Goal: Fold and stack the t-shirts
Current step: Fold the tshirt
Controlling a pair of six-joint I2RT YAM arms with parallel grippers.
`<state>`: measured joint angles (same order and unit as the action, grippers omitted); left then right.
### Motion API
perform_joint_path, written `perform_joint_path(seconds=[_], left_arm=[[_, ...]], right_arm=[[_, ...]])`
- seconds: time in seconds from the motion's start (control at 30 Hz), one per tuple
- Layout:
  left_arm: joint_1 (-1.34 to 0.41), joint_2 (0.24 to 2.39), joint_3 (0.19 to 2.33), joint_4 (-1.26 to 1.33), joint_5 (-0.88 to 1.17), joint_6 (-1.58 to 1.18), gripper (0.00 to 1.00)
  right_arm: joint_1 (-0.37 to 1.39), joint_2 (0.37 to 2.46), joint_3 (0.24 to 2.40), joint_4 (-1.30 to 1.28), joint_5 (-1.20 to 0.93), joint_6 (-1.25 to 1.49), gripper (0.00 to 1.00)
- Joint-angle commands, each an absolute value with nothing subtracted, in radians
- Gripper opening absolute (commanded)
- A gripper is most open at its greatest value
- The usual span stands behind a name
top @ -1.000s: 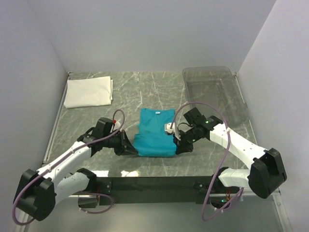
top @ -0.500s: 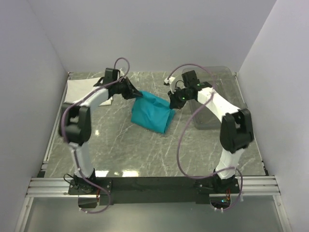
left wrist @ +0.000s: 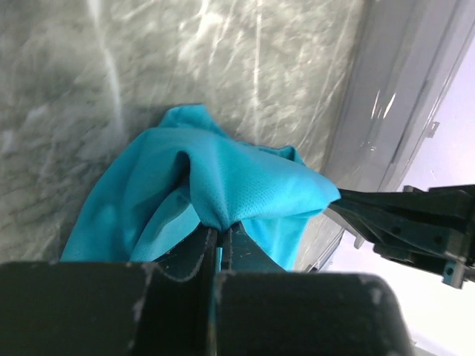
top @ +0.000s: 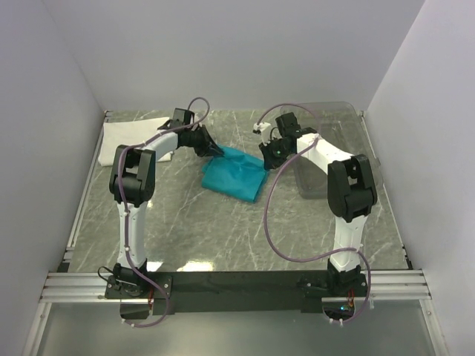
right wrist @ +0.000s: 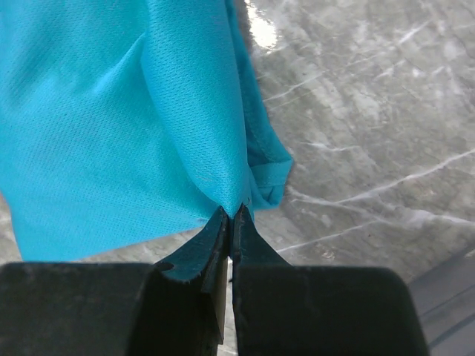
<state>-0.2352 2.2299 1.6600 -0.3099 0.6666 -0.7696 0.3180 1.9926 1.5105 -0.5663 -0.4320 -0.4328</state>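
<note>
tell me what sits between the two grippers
The teal t-shirt fills the gap. The left gripper pinches one end and the right gripper pinches the other. This is clearest in the top view.

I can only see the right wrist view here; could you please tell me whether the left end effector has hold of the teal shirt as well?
Observer: Yes. In the left wrist view, the left end effector is shut on a bunched fold of the teal t-shirt.
Operator: Thank you. Where is the white one?
Observer: The white t-shirt lies folded at the far left corner of the table, apart from the teal one.
Operator: And where is the bin?
Observer: The clear bin sits at the far right corner, on the outer side of the right end effector.
</note>
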Motion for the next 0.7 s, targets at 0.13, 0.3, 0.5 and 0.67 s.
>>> perform_joint_path(seconds=[0.13, 0.3, 0.5, 0.67], left_arm=[[-0.241, 2.214, 1.72, -0.336, 0.621, -0.733, 0.16], [-0.241, 2.074, 1.726, -0.377, 0.402, -0.684, 0.54], [-0.241, 1.836, 1.608, -0.401, 0.242, -0.598, 0.57], [-0.256, 1.785, 1.427, -0.361, 0.529, -0.578, 0.38]], right_arm=[[0.313, 1.95, 1.511, -0.488, -0.339, -0.298, 0.32], [0.313, 1.879, 1.525, -0.448, -0.247, -0.239, 0.53], [0.311, 1.77, 1.525, -0.491, -0.329, -0.274, 0.56], [0.373, 1.849, 1.537, -0.754, -0.837, -0.506, 0.3]])
